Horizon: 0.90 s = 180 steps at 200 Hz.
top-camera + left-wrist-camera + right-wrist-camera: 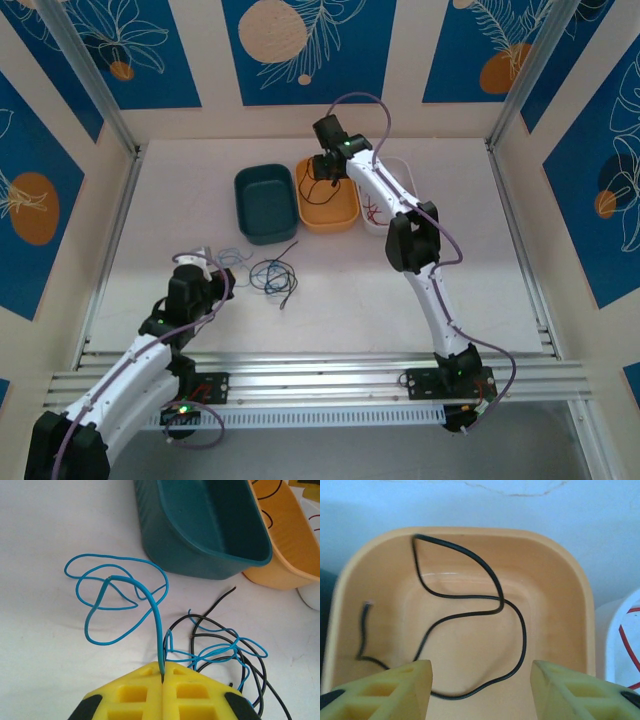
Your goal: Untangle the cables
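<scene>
Pinching one end of a blue cable (pixel 158 625) in the left jaws, pressed fully together on the strand. Letting its loose loops lie on the white surface (pixel 40 645), just short of the teal bin (pixel 210 555). Leaving the tangle (pixel 225 652) of thin blue and black strands lying on the surface just to the right of those jaws. Not managing to tell whether the pinched strand is running on into that knot.

Hanging the right jaws, parted about halfway and gripping nothing, over the orange bin (pixel 560 575). Looking down on a single black cable (pixel 470 602) lying loose inside that bin. Catching a red cable (pixel 626 645) in the white bin (pixel 607 645) next door.

Judging the step in hand: sorting by colour and working blue free of the remaining knot, with one black and one red already lying in their bins. Expecting the next move to call for drawing the blue strand slowly up and away, watching for snags at the crossings with the black loops, then carrying it over the teal bin before letting go. Probably also needing the right jaws back beside the tangle, pinning the black strand down during the pull.
</scene>
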Motion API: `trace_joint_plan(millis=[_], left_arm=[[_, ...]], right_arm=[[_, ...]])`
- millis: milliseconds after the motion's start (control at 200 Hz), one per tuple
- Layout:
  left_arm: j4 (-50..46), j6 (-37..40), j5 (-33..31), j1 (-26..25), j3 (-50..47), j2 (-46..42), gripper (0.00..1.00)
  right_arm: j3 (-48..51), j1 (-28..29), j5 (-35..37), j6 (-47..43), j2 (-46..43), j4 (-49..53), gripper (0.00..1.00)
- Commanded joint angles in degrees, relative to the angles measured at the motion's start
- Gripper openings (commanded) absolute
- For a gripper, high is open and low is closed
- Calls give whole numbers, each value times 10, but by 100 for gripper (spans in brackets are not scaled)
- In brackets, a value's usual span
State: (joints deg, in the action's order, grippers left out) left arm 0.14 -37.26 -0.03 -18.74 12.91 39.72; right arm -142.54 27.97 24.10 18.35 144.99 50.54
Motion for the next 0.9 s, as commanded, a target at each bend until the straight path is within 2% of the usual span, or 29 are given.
trace_joint_plan(millis=[0, 270, 480, 895], left_arm=[[-6, -4, 10, 5, 15, 3, 0], [-1, -5, 13, 5, 12, 13, 0], [2, -5, 12, 5, 13, 13, 0], [-1, -6, 12, 5, 12, 11, 0]], right_arm=[[-11, 6, 11, 3, 18, -9, 52], [-12, 3, 15, -6, 51, -11, 51], [-10, 3, 12, -6, 67, 0, 46], [20, 6, 37, 19, 57, 49, 25]])
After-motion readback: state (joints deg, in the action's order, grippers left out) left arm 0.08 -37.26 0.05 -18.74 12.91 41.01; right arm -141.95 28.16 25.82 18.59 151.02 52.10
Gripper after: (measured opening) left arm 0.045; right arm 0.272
